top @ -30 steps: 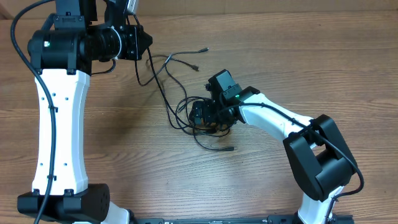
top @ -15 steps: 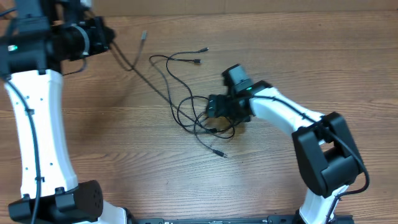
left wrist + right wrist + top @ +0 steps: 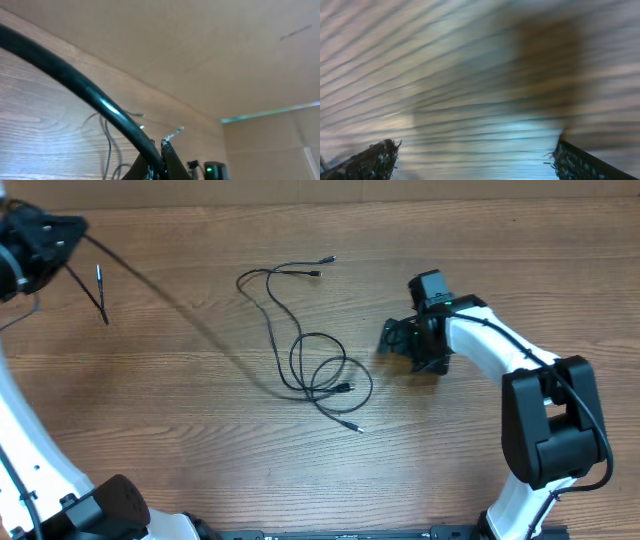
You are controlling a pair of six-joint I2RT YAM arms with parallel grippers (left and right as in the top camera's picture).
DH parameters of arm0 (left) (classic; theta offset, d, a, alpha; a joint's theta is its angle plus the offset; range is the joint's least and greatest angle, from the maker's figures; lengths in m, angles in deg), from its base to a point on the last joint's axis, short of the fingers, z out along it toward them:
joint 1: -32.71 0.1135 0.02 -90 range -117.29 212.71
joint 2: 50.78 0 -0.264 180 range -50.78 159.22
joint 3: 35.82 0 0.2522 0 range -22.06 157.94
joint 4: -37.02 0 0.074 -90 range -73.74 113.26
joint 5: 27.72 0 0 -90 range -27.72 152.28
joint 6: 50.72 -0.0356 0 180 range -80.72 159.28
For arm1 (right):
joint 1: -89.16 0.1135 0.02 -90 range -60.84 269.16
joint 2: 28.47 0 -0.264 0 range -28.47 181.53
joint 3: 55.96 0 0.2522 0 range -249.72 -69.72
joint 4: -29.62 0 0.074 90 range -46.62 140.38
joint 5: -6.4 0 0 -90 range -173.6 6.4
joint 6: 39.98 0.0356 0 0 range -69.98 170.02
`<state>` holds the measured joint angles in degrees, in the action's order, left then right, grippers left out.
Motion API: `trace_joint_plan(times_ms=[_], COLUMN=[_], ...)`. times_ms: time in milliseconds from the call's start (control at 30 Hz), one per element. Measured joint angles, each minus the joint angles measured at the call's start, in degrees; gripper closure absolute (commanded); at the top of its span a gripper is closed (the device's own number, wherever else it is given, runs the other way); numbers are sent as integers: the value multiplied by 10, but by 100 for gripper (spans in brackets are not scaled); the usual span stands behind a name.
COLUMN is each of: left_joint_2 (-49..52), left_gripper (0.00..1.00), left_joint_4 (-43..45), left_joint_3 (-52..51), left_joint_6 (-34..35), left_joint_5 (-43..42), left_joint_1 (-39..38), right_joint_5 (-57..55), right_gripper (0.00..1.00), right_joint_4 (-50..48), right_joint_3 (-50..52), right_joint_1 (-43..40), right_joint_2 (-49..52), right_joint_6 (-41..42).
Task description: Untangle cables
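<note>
**Overhead:** On the wooden worktop [image 3: 500,240], a loose knot of thin black cables [image 3: 320,375] lies at centre, its loops lower down and its long strands running toward the far side, where two plug ends sit. The right claw [image 3: 395,340] hangs just right of the loops and apart from them, clearly the nearer arm, with its jaws spread wide and nothing between them. At the far left edge, the left claw [image 3: 72,232] is clamped shut on a single thin black cable [image 3: 140,278], which stretches taut in a blurred diagonal toward the knot, a short plug end dangling below the claw.

**Left wrist:** A blurred black cord [image 3: 100,107] crosses close to the lens from upper left to bottom centre. The grip itself cannot be read here. Thin strands lie on the wood beyond.

**Right wrist:** Motion blur over bare wood grain. The two dark fingertips [image 3: 372,160] sit at opposite bottom corners, holding nothing. The knot is out of frame, so reaching it likely means moving left.
</note>
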<state>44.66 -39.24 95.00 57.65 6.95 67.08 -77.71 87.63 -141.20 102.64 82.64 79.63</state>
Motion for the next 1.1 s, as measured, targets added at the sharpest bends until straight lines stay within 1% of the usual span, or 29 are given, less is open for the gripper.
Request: trace_joint_plan(times_ms=[100, 233, 333, 433, 600, 733, 833, 967, 1067, 1100], left_joint_2=[0, 0, 0, 0, 0, 0, 0, 0, 0, 0], left_gripper=[96, 96, 96, 96, 96, 96, 96, 96, 96, 96], left_joint_4=[-1, -3, -3, -10, -24, -24, -25, -26, -27, -27], left_joint_3=[0, 0, 0, 0, 0, 0, 0, 0, 0, 0], left_joint_6=[2, 1, 1, 1, 1, 1, 1, 1, 1, 1], left_joint_5=[-33, -53, -56, -55, -49, -44, -42, -40, -40, -40], left_joint_1=[26, 28, 28, 28, 28, 28, 28, 24, 22, 20], right_joint_5=[-21, -31, -17, 36, 185, 253, 274, 272, 231, 210], right_gripper=[0, 0, 0, 0, 0, 0, 0, 0, 0, 1], right_joint_4=[9, 11, 11, 10, -8, -33, -57, -76, -75, -73], right_joint_3=[0, 0, 0, 0, 2, 5, 5, 5, 5, 6], right_joint_1=[-12, -17, -17, -17, 0, 35, 63, 102, 133, 143], right_joint_2=[0, 0, 0, 0, 3, 9, 10, 10, 10, 10], right_joint_6=[1, 2, 1, -8, -32, -40, -42, -43, -35, -30])
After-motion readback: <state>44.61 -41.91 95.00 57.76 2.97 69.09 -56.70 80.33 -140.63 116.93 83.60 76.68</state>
